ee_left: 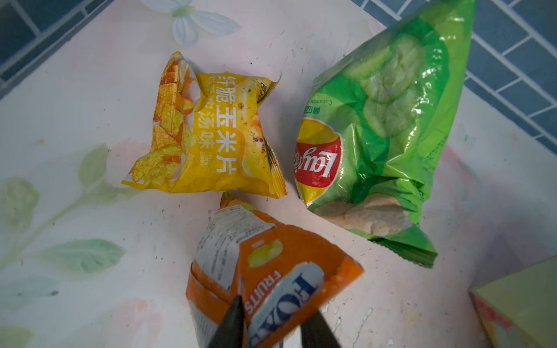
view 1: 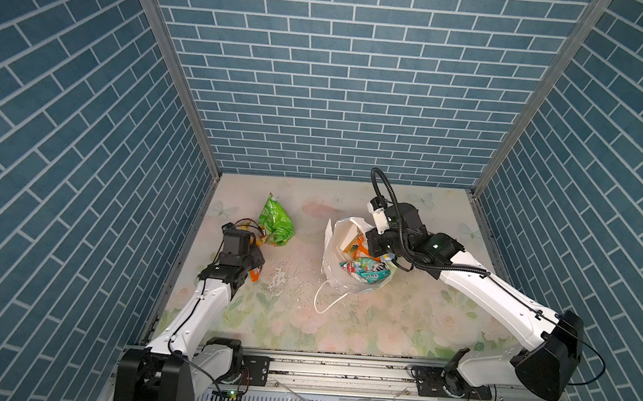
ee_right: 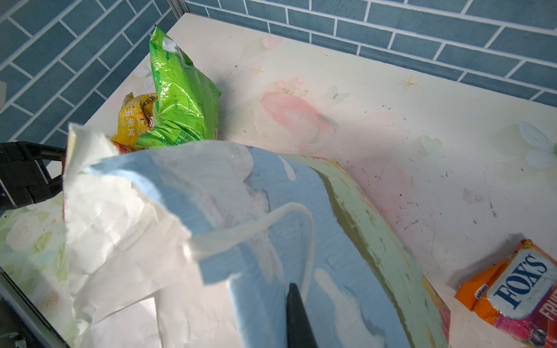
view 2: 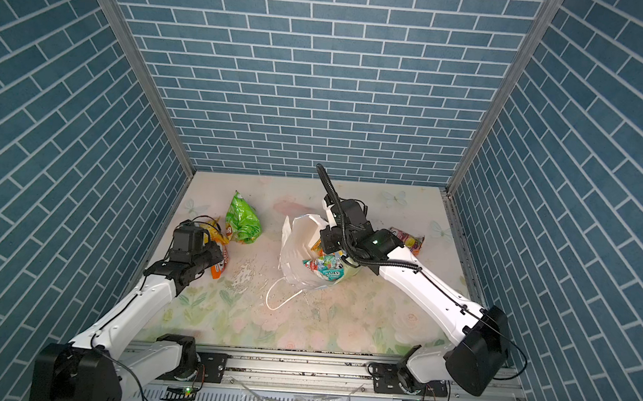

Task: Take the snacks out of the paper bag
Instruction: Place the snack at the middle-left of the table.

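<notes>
Clamping the right gripper (view 1: pixel 368 245) shut on the printed wall of the paper bag (view 1: pixel 334 248), on the side turned toward the worktop's (view 1: pixel 380 329) far right corner. In the right wrist view, showing only one dark finger (ee_right: pixel 297 313), lying against the bag's blue outer face, with the other finger hidden behind the paper.

Holding the bag propped near the middle of the worktop, crumpled, rim torn, mouth gaping upward and white inside showing. Carrying several snacks inside, among them a teal packet (view 1: pixel 369 275) and an orange pack (view 1: pixel 355 246) beside the gripper. Trailing one white cord handle (view 1: pixel 324 302) across the worktop toward the near edge.

Hanging the left gripper (ee_left: pixel 275 307) low near the left edge, fingers parted, one on each side of the near end of an orange FOX'S packet (ee_left: pixel 271 265). Resting that packet's far end on the worktop, just beside a yellow packet (ee_left: pixel 211 135).

Showing, toward the far left corner, the yellow packet and a green chip bag (ee_left: pixel 391 135) lying just beside each other, with a narrow strip of worktop between them. Pointing the chip bag's narrow end toward the far edge.

Showing in a top view a second FOX'S packet (view 2: pixel 406 240) lying flat beyond the right arm, toward the right edge and well apart from the three packets on the left. In the right wrist view, lying near the paper bag's printed side but not touching it.
</notes>
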### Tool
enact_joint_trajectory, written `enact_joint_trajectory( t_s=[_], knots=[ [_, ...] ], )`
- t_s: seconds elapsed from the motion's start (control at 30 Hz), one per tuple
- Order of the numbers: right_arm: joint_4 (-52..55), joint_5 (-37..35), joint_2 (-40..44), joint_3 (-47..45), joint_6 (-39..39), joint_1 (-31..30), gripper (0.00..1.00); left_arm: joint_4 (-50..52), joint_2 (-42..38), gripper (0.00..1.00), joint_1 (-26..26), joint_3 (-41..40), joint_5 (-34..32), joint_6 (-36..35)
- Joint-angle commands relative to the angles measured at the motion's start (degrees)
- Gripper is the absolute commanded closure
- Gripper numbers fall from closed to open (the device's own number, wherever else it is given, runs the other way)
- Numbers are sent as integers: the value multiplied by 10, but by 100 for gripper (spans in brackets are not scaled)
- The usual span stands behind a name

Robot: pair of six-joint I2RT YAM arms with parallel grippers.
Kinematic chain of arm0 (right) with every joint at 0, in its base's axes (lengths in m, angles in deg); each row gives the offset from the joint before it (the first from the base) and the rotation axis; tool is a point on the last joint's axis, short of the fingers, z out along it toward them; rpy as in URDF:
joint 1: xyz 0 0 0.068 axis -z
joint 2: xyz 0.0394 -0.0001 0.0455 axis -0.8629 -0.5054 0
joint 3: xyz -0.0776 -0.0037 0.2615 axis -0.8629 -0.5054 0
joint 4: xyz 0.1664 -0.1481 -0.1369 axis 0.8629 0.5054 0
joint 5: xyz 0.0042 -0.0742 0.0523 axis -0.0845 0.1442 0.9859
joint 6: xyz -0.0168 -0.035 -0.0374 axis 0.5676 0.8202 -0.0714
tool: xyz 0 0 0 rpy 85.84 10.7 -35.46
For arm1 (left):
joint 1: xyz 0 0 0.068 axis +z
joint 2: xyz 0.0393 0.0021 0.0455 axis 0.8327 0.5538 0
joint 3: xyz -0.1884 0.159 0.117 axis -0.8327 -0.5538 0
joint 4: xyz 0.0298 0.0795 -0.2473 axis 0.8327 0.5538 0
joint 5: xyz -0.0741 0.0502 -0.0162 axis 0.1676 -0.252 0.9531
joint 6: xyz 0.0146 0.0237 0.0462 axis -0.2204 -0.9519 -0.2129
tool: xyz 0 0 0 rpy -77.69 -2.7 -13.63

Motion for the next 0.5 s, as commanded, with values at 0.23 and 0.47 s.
enact_joint_trajectory(
  t_s=[0.23, 0.47],
  knots=[
    [36, -24, -4, 28, -14, 7, 100, -44, -52, 0, -6, 6, 78, -11],
    [57, -37, -3, 32, -10, 8, 100, 30, -162, 0, -75, 26, 99, 0]
  ],
)
